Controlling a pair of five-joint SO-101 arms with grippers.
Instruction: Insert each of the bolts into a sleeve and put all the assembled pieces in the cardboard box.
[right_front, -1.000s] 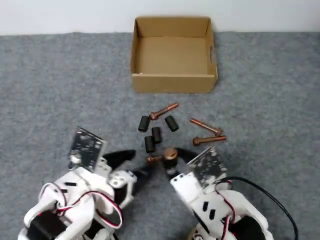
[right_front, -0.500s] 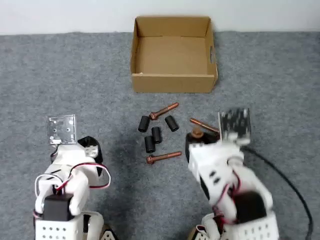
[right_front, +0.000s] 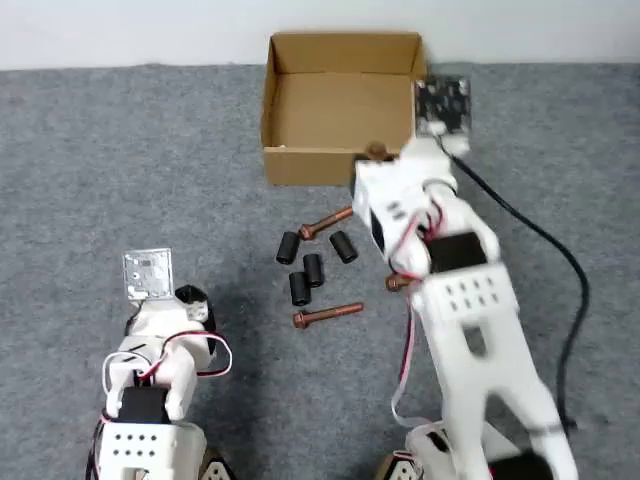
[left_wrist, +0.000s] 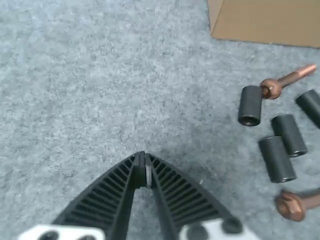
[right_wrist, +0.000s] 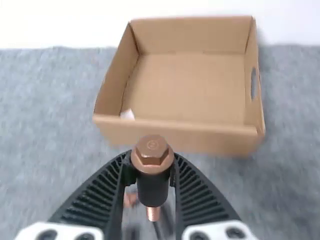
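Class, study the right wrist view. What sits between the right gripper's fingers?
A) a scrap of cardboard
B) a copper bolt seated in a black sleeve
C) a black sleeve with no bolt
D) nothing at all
B: the right gripper is shut on a bolt whose hex head sits atop a black sleeve, its tip poking out below, with the cardboard box beyond.

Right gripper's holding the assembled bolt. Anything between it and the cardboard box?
Only the near wall of the cardboard box: the right gripper holds the sleeved bolt just short of it and would need to clear it. Nothing else visible in the way.
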